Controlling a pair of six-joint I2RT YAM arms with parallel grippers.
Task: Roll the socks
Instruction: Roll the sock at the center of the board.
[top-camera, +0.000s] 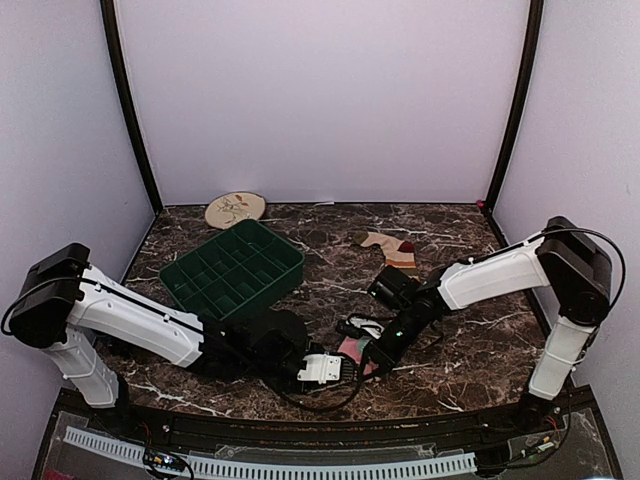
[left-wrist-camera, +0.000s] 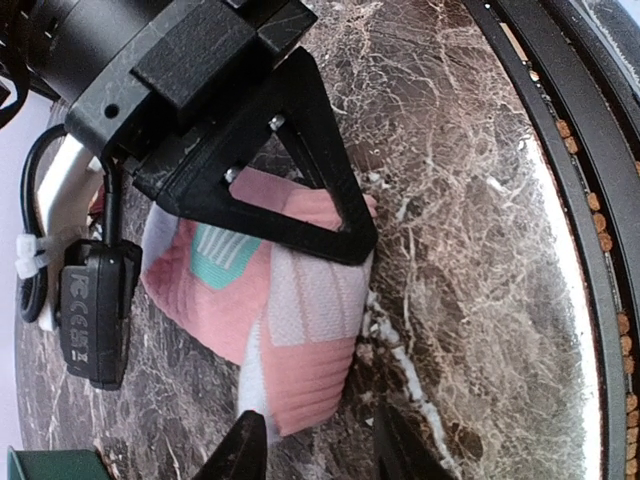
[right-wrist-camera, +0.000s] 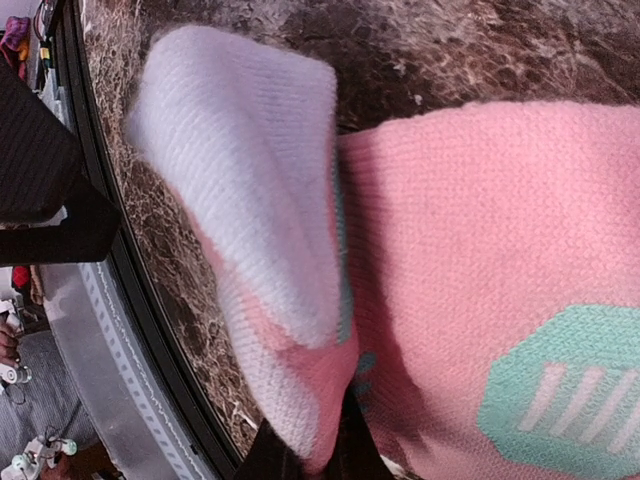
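Dark veined marble tabletop enclosed by pale lavender walls, seen from above. Left arm lies low, stretched from its base at the left toward the near centre. Right arm slopes down from its raised elbow to meet it. Both wrists converge on the pink sock, which lies near the front edge. The striped sock lies well apart, farther back and to the right of a green compartment tray. A round embroidered disc sits by the back wall.

Left wrist view: the left gripper has its jaws parted, with the sock's near end just ahead of the tips and not clamped. A black triangular finger of the other arm crosses the sock's far part.

Right wrist view shows the knit closest up. The right gripper is clenched on a folded edge, where the pale inner face is turned over the pink side, beside a mint patch.
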